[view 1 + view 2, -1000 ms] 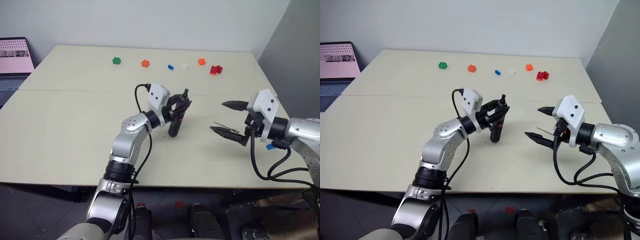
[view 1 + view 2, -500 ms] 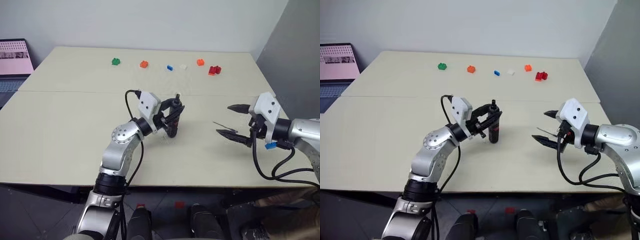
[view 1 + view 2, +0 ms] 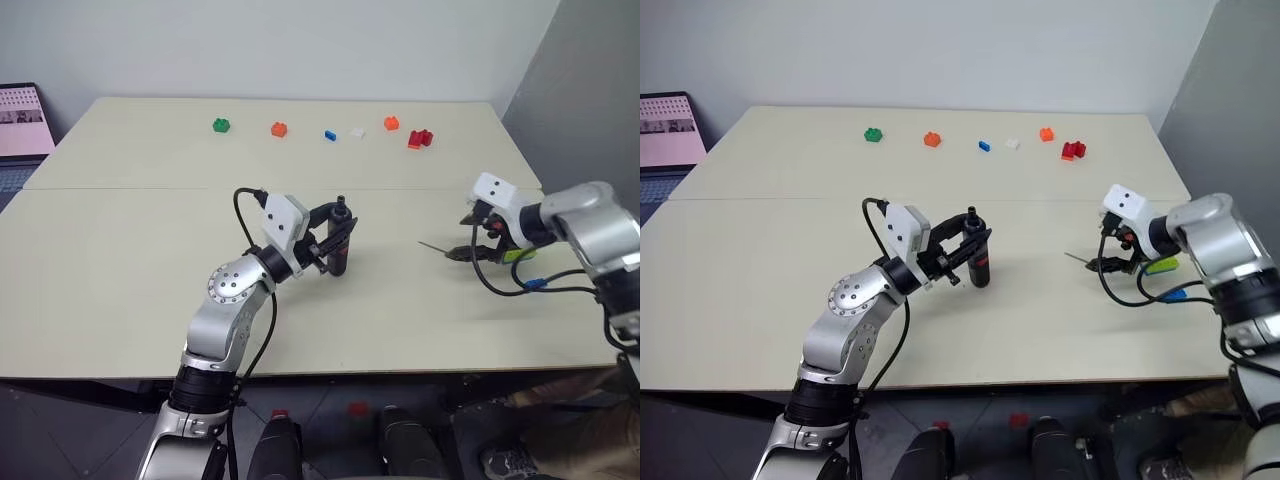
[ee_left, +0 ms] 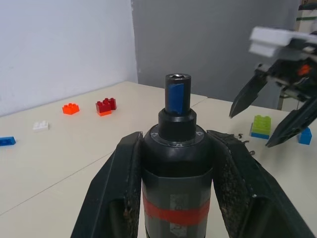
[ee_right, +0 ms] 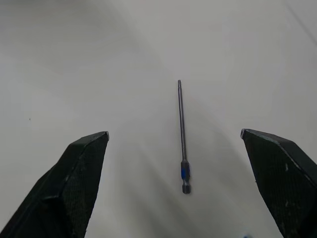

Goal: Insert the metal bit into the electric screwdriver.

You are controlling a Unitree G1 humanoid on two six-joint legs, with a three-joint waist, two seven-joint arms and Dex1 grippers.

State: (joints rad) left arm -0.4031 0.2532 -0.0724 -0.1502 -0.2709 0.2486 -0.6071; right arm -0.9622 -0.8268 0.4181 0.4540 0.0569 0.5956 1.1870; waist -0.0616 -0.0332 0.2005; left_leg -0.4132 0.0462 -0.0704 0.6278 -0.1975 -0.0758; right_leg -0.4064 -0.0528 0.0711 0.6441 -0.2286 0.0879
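Lying flat on bench (image 3: 130, 250): metal bit (image 5: 182, 136), between spread fingers of empty right hand (image 5: 181, 178). Left hand (image 4: 177, 186) clamps electric screwdriver (image 4: 177, 163) upright. Advice: centre over thin shaft, descend squarely, close gently to prevent rolling.

The scene is lit evenly and softly from above, and the desk (image 3: 120, 260) is rendered bright with only faint, diffuse shadows. No strong glare is seen. The head views are sharp. In the right wrist view the fingers (image 5: 74, 183) are blurred slightly, while the metal bit (image 5: 182, 136) is shown crisply.
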